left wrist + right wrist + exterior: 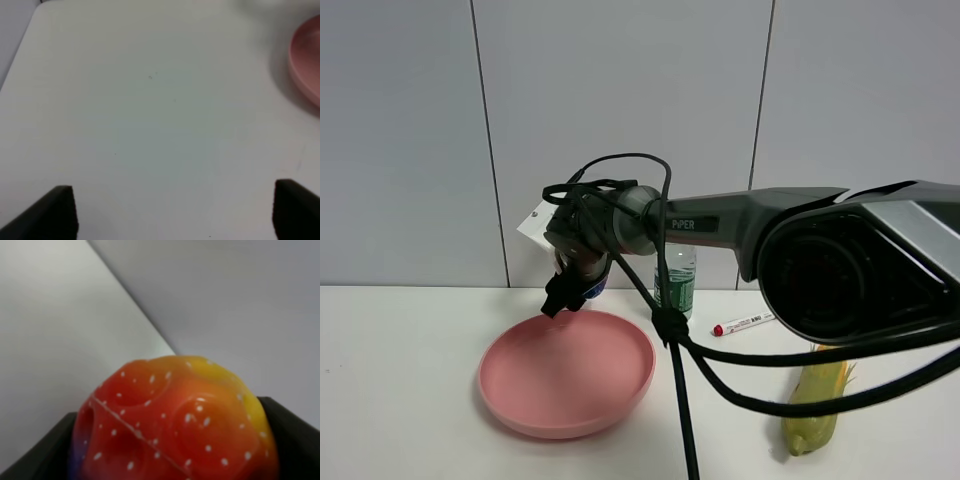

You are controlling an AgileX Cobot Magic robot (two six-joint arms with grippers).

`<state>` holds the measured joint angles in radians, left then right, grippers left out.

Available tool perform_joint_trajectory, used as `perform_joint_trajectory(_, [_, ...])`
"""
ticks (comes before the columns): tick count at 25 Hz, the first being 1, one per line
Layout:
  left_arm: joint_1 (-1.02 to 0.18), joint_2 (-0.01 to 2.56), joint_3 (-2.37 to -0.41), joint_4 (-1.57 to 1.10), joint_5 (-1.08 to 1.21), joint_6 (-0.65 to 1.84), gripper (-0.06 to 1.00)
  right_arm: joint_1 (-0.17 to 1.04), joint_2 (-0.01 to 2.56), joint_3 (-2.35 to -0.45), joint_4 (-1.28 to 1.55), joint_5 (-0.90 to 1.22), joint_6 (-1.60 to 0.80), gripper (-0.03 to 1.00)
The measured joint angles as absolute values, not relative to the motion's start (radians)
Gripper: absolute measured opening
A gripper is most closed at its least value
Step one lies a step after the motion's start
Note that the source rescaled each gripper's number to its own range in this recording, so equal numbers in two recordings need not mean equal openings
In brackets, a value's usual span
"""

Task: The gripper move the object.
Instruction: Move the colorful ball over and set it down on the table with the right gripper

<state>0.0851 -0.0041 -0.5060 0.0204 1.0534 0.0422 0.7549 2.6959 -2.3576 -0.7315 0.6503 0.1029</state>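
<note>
My right gripper (pixel 570 291) reaches across to the left of the exterior high view on its black arm. It is shut on the bumpy red ball (pixel 586 272), which has a blue patch. It holds the ball in the air just behind the far rim of the pink plate (pixel 570 425). In the right wrist view the ball (pixel 175 415) fills the space between the two black fingers (pixel 295 440), red shading to yellow with white specks. My left gripper (pixel 175 215) is open and empty over bare white table, with the plate's edge (pixel 307 60) off to one side.
A green-labelled bottle (pixel 676 282) stands behind the plate by the wall. A red-capped marker (pixel 744 324) lies to its right. A yellow-green corn cob (pixel 816 405) lies at the front right. Black cables (pixel 682 410) hang down beside the plate.
</note>
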Motion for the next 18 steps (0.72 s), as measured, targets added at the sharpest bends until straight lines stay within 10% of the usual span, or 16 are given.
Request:
perform_joint_trajectory(9, [0.085, -0.004, -0.506, 0.020, 1.053, 0.042, 1.00, 0.755, 2.697, -2.358, -0.722, 0.631, 0.109, 0.09])
perform_joint_trajectory(18, [0.085, -0.004, -0.506, 0.020, 1.053, 0.042, 1.00, 0.754, 2.697, -2.358, -0.721, 0.638, 0.136, 0.48])
